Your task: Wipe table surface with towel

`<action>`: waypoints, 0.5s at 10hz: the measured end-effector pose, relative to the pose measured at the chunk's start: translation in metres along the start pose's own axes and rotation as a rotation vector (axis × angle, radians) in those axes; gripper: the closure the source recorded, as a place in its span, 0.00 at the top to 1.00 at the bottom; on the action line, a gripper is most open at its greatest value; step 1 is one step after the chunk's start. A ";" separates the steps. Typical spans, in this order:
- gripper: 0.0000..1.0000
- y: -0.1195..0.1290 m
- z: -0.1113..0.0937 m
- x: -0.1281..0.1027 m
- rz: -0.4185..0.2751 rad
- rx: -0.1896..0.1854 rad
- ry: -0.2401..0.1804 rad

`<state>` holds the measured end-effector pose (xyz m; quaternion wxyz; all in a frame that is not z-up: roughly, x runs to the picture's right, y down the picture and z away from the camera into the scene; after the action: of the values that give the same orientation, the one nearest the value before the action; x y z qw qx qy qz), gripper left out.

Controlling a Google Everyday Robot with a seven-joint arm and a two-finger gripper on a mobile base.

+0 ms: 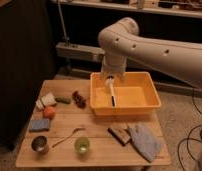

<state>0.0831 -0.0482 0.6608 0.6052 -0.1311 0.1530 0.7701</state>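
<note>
Towel: a creased, light blue-grey towel [144,142] lies flat on the table, in front of the right end of the yellow bin [126,109].
Table: the pale slatted wooden table [99,152] carries the bin at its back right.
Hand: the hand [113,79] hangs from the white arm [144,42] over the bin's back left part. Its fingers are spread and hold nothing, well apart from the towel.
Inside the bin: a slim white-handled tool [113,94] lies below the hand.
In front of the bin: a brown block [119,134] is just beside the towel. A green cup [82,145], a spoon [69,136] and a metal cup [40,144] stand further left.
Left of the bin: dark grapes [79,99], an orange ball [49,112] and a blue square pad [39,124].
</note>
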 end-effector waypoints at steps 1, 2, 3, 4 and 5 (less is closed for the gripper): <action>0.65 -0.019 0.000 0.005 0.035 0.003 -0.002; 0.65 -0.050 0.000 0.012 0.085 0.011 -0.009; 0.65 -0.073 0.000 0.019 0.125 0.015 -0.012; 0.65 -0.091 -0.002 0.026 0.158 0.018 -0.017; 0.65 -0.120 -0.005 0.036 0.208 0.029 -0.026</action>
<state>0.1912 0.0084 0.6325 0.5256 -0.0956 0.1689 0.8283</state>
